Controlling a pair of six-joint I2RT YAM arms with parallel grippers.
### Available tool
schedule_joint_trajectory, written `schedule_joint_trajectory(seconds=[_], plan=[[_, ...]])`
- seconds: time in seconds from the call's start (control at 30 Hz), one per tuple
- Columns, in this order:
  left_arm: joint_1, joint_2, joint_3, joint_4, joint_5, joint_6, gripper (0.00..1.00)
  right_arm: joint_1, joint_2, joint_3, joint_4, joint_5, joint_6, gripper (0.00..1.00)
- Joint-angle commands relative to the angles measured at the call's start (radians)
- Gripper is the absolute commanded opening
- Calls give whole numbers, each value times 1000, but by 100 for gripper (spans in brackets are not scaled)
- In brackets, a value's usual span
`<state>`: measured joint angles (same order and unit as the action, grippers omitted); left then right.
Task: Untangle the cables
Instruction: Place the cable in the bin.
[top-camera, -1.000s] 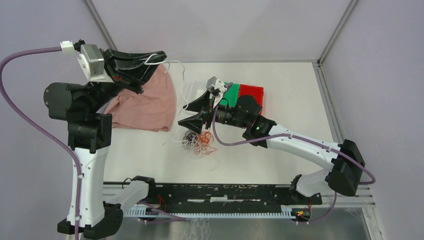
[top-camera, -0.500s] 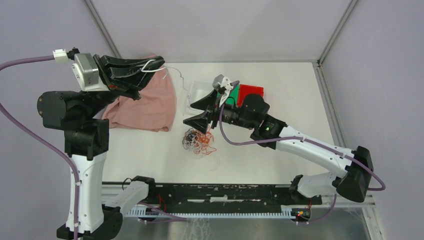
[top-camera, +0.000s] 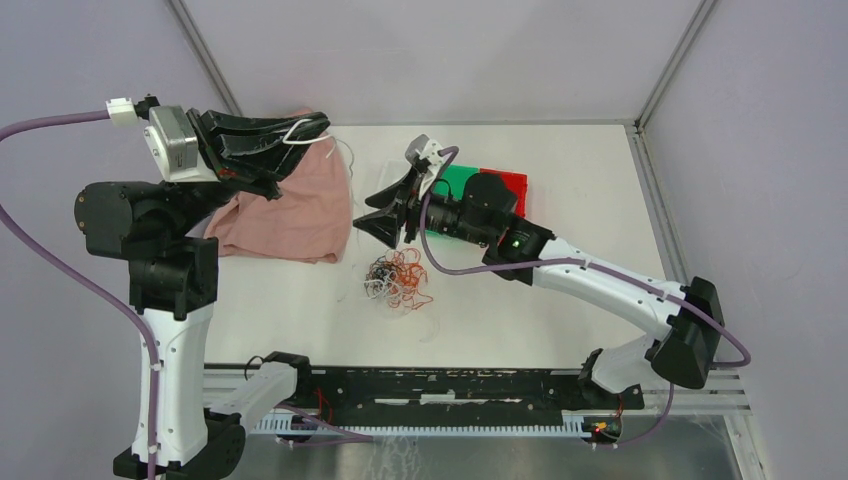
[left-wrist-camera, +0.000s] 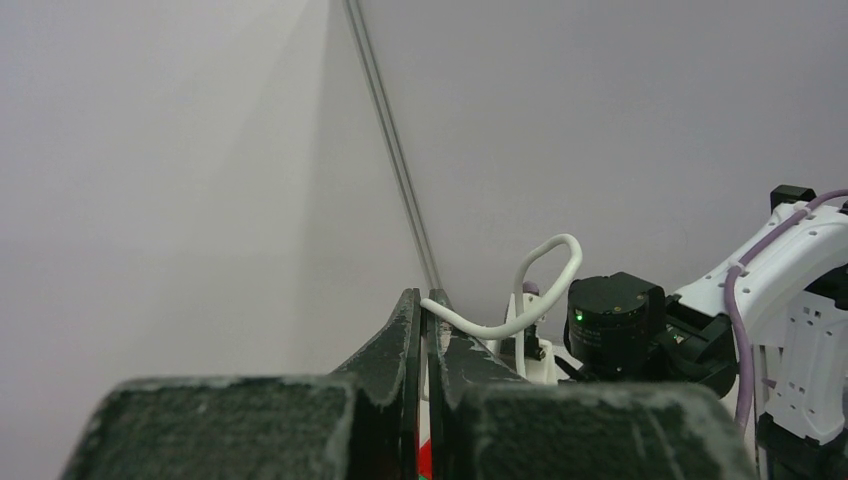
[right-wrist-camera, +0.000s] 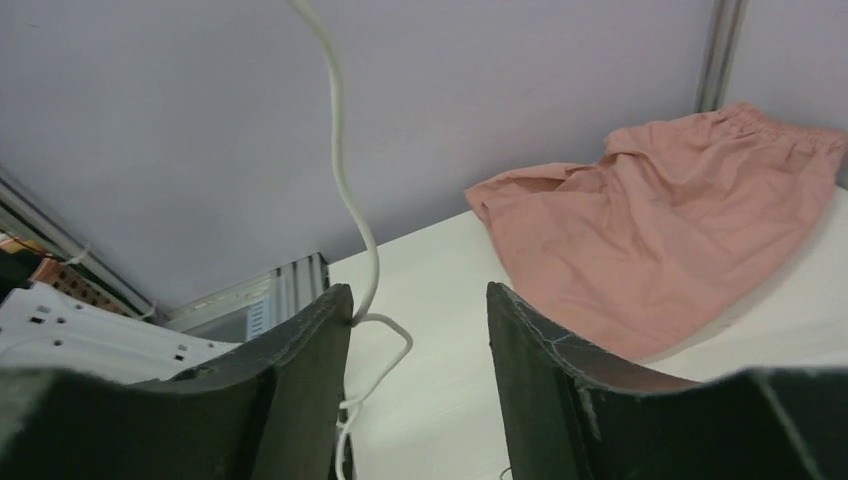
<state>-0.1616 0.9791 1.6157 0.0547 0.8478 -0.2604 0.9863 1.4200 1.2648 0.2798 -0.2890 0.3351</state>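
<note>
Right hand high over the table, half open and closing, empty; white cable hangs just beside it. Your left hand pinches that strand high over pink cloth. Cables stay clumped on surface; strand looks nearly free.

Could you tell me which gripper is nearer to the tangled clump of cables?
Right. The right gripper hangs open just beyond the clump of cables; the left gripper is farther off, above the pink cloth, shut on a white cable.
</note>
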Motion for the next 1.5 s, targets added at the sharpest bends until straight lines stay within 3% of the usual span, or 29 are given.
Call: schedule_joint_trajectory(seconds=[0.0, 0.1, 0.23, 0.53, 0.7, 0.77, 0.8, 0.9, 0.93, 1.03, 1.13, 1.47], plan=[[-3, -5, -1, 24, 12, -26, 3, 1, 25, 56, 33, 70, 2, 49], [-3, -15, -7, 23, 18, -26, 3, 1, 25, 59, 38, 63, 6, 23], [-3, -35, -48, 18, 20, -30, 3, -2, 6, 45, 48, 87, 8, 1], [-3, -171, -376, -14, 14, -54, 3, -129, -81, -76, 144, 103, 170, 1], [-5, -145, -400, -7, 17, -46, 4, -193, -115, -136, 197, 122, 240, 1], [-6, -125, -400, -7, 38, -45, 12, -221, -142, -158, 194, 153, 252, 1], [-10, -112, -404, -12, 49, -37, 25, -238, -159, -169, 191, 170, 255, 1], [-48, -69, -420, -87, 65, 50, 81, -291, -212, -195, 143, 241, 240, 1], [-70, -46, -413, -146, 69, 120, 96, -311, -230, -206, 123, 272, 236, 1], [-178, 58, -337, -472, -13, 370, 99, -375, -287, -232, 67, 344, 233, 1], [-237, 141, -280, -663, -142, 528, 99, -444, -336, -248, 13, 381, 231, 1], [-244, 136, -295, -718, -321, 615, 99, -567, -357, -199, -171, 505, 85, 1]])
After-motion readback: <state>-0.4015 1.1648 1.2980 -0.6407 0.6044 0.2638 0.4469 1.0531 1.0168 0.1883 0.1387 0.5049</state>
